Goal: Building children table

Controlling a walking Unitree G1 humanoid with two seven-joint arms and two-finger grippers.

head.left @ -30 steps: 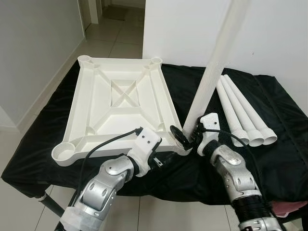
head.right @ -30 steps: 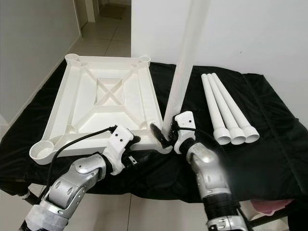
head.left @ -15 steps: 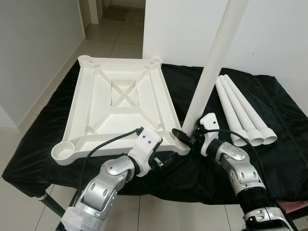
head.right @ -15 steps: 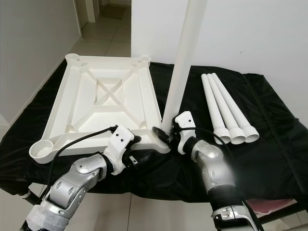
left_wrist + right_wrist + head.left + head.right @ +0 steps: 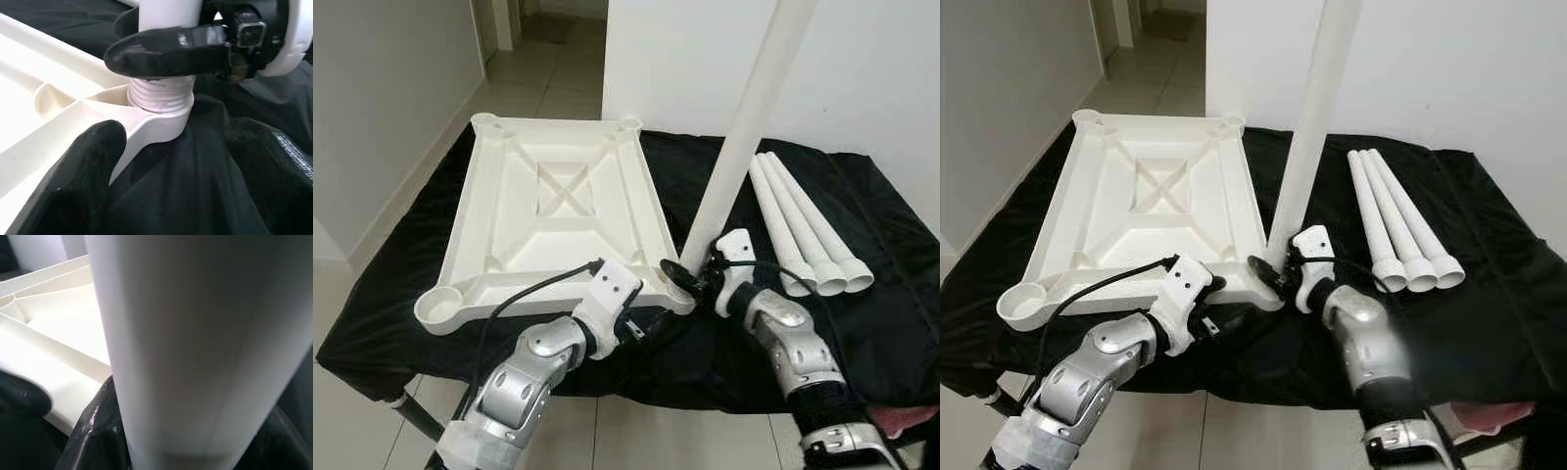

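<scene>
The right gripper point(image 5: 690, 277) stays clamped round the long white plastic table leg point(image 5: 744, 137), standing in the near corner socket of the upturned white plastic tabletop point(image 5: 553, 211). At that corner, the left gripper point(image 5: 161, 191) stands spread apart. Three spare white legs point(image 5: 803, 230) lie beside.

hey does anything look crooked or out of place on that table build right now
Nothing is damaged or spilled. The one oddity: the leg held by the right gripper stands in the tabletop's near right corner socket with its threads still showing, so it is not fully screwed in. Three spare legs lie neatly alongside.
</scene>
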